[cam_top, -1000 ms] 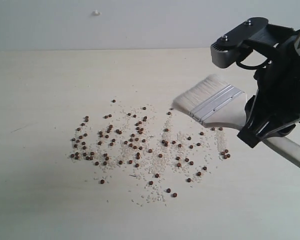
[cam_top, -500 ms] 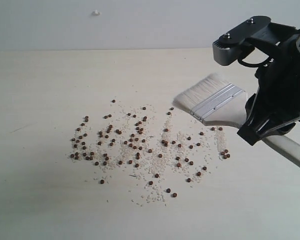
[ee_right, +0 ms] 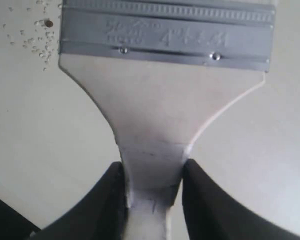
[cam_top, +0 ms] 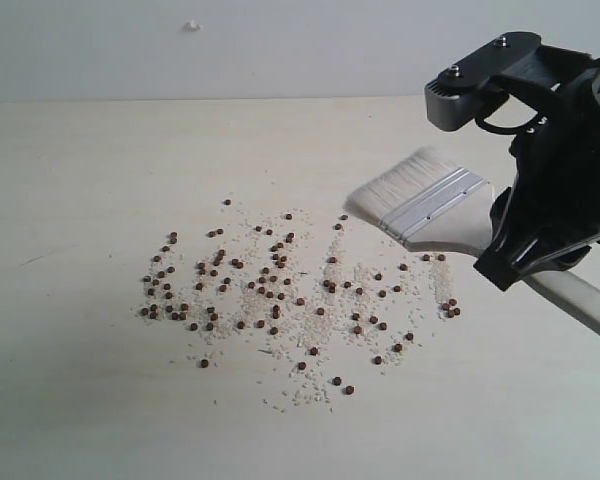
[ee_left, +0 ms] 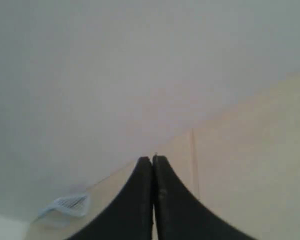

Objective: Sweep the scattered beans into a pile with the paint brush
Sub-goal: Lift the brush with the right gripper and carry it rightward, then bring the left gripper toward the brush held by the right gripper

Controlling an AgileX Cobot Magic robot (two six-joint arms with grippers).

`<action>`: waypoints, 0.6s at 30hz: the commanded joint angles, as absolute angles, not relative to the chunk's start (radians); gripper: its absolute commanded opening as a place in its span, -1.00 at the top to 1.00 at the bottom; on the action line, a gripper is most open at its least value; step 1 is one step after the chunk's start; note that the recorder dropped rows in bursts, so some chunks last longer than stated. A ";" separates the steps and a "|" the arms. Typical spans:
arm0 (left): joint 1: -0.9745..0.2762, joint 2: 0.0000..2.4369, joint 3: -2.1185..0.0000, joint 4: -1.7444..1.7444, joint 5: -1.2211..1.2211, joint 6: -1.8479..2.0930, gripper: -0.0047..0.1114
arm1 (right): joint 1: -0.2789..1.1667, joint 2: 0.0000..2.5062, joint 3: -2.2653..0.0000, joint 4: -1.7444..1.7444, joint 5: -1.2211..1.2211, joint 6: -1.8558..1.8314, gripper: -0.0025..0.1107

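Beans (cam_top: 280, 295) scattered; right gripper (ee_right: 152, 187) clamps paint brush (cam_top: 430, 205); left gripper (ee_left: 153, 162) closed, empty.

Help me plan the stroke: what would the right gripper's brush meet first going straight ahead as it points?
Probably the beans: the paint brush in the right gripper aims at their near edge, though depth is unclear.

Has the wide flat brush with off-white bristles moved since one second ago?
No. The wide flat brush stayed put, as did the scattered reddish-brown beans.
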State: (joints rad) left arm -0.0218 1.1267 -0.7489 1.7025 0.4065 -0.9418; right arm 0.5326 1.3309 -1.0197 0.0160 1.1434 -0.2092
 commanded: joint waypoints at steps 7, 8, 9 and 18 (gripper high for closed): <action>-0.115 1.462 -1.020 0.232 0.868 0.503 0.92 | 0.526 1.329 -1.020 0.022 1.128 -0.216 0.96; -0.142 1.471 -1.029 0.109 0.916 0.616 0.92 | 0.526 1.329 -1.020 0.022 1.126 -0.218 0.96; -0.172 1.471 -1.031 0.021 0.944 0.683 0.92 | 0.526 1.331 -1.020 0.022 1.126 -0.218 0.96; -0.518 1.471 -0.978 -0.168 0.707 0.779 0.92 | 0.526 1.425 -1.020 0.145 1.095 -0.263 0.96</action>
